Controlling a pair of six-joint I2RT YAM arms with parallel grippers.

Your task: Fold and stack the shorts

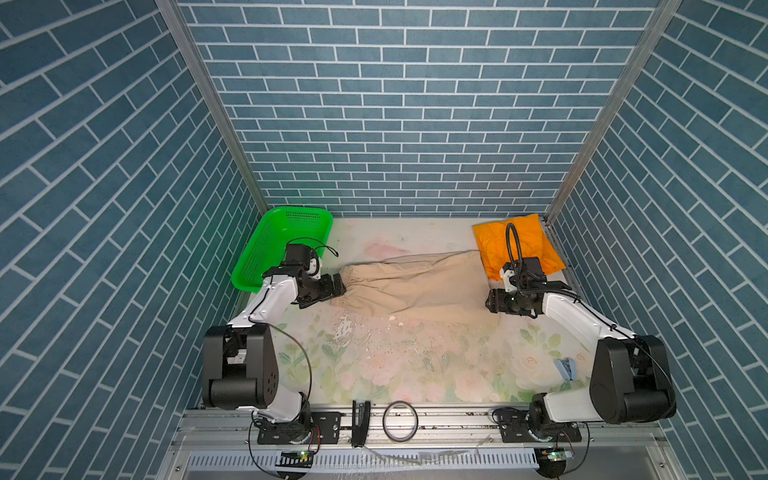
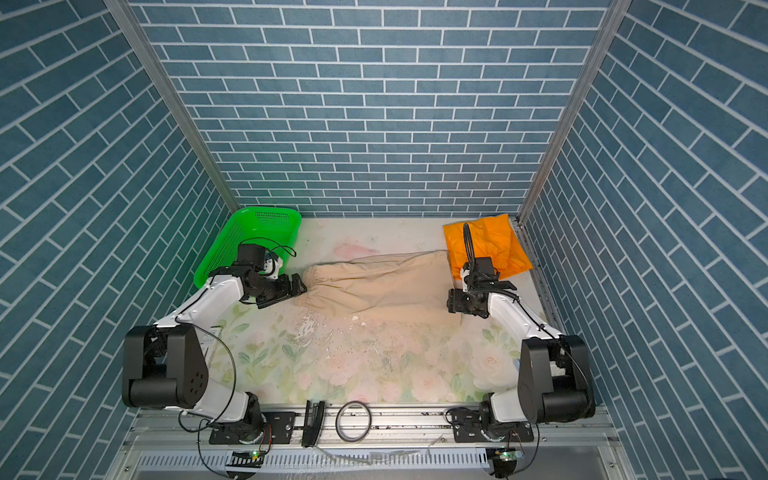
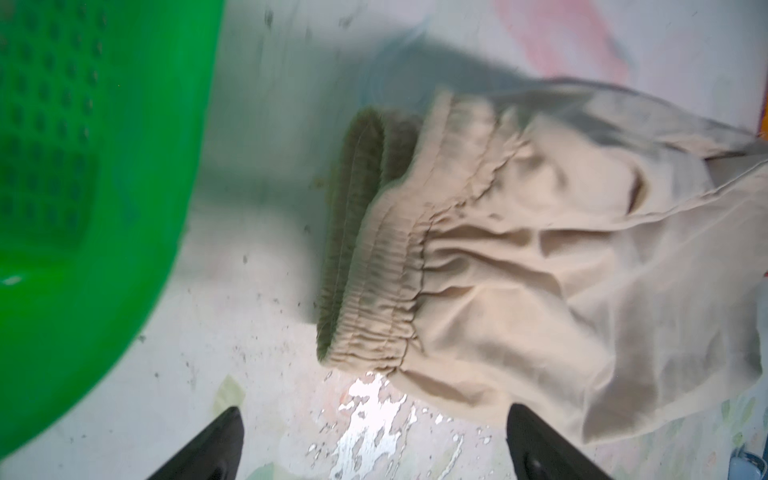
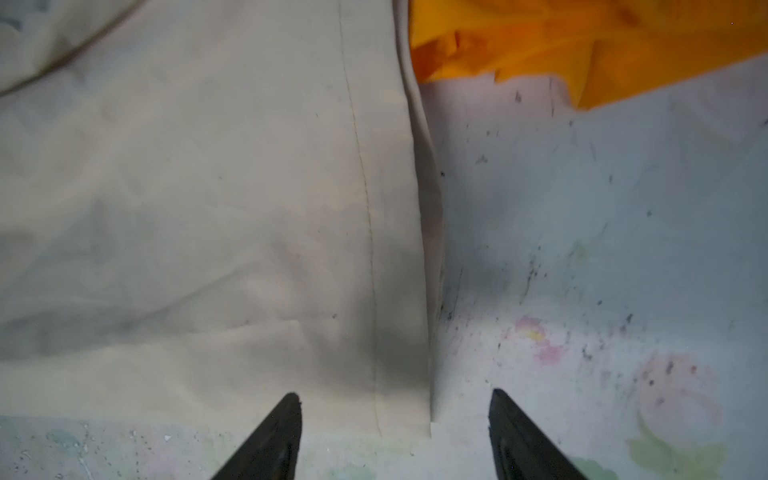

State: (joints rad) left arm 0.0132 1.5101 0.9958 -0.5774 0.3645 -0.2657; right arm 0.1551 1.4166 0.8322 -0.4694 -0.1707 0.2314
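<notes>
Pale beige shorts (image 1: 415,286) spread flat centrally, gathered waistband leftward, orange shorts (image 1: 523,245) folded, far right corner

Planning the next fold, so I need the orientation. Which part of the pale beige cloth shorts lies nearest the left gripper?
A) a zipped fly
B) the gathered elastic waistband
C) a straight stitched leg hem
B: in the left wrist view the gathered elastic waistband of the pale beige cloth shorts lies just ahead of the open left gripper; the straight hem sits by the right gripper.
</notes>
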